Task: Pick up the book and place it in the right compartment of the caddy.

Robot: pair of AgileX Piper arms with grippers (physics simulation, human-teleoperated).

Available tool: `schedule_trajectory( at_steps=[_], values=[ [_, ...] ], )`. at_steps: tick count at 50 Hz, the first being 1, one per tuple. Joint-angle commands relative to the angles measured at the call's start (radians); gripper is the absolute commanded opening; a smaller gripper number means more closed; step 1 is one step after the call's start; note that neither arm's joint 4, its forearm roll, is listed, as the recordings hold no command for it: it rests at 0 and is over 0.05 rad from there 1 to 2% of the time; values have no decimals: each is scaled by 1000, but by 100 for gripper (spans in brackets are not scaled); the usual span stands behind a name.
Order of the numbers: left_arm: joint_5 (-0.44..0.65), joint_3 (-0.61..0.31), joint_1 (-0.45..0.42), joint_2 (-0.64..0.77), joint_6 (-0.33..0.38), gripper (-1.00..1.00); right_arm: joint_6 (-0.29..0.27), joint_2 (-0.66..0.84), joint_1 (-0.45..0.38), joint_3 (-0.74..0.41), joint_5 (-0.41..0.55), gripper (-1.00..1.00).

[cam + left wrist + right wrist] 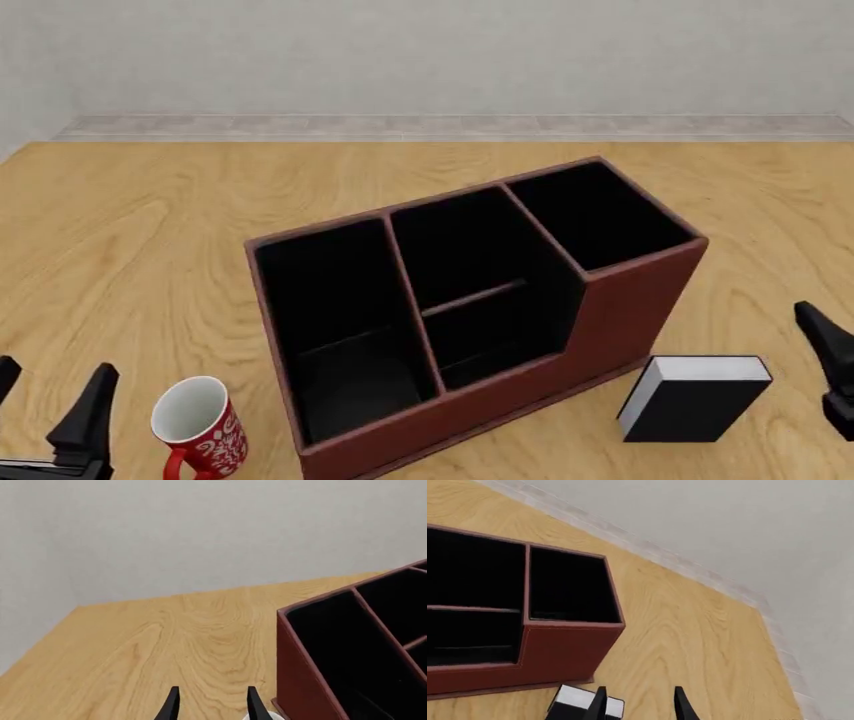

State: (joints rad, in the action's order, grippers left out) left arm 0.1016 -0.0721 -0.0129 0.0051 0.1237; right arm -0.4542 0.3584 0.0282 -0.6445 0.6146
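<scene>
Book (694, 399) upright on table (120, 250), just in front of caddy (627, 300) right end. Right gripper (639, 705) fingers apart, empty, just right of book. Left gripper (212, 705) apart, idle.

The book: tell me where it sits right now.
In the front view the book stands on the table's near right, just in front of the caddy below its right compartment, beside the right claw.
</scene>
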Motion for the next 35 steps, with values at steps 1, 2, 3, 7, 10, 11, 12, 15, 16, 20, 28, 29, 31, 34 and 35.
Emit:
schedule_trajectory(
  at_steps=[1,2,3,7,10,11,12,15,16,20,28,29,31,34,35],
  values=[
    [18,-21,-6,-2,16,100,-79,104,-7,-128,134,100],
    [19,-22,-7,-1,16,100,-83,116,-13,-148,146,100],
    [18,-22,-5,-1,17,100,-76,132,-26,-164,164,100],
    [15,-21,-10,4,21,100,-89,186,-50,-198,230,100],
    [16,-21,-10,4,25,100,-103,213,-48,-220,254,100],
    [18,-22,-9,2,26,100,-90,241,-64,-258,286,100],
    [18,-22,-9,2,26,100,-90,241,-64,-258,286,100],
    [25,-24,-10,-1,28,100,-111,283,-65,-294,333,100],
    [26,-24,-10,-2,28,100,-135,295,-50,-302,343,100],
    [28,-23,-8,-3,31,100,-163,344,-38,-378,375,100],
    [34,-28,-7,-3,36,100,-237,425,-6,-437,490,100],
    [30,-29,-5,1,35,100,-235,433,-7,-437,506,100],
    [32,-27,-3,0,38,100,-242,445,-7,-438,521,100],
    [32,-26,-4,-1,38,100,-283,450,19,-404,528,100],
    [32,-25,-3,-1,38,100,-331,443,37,-370,524,100]
  ],
)
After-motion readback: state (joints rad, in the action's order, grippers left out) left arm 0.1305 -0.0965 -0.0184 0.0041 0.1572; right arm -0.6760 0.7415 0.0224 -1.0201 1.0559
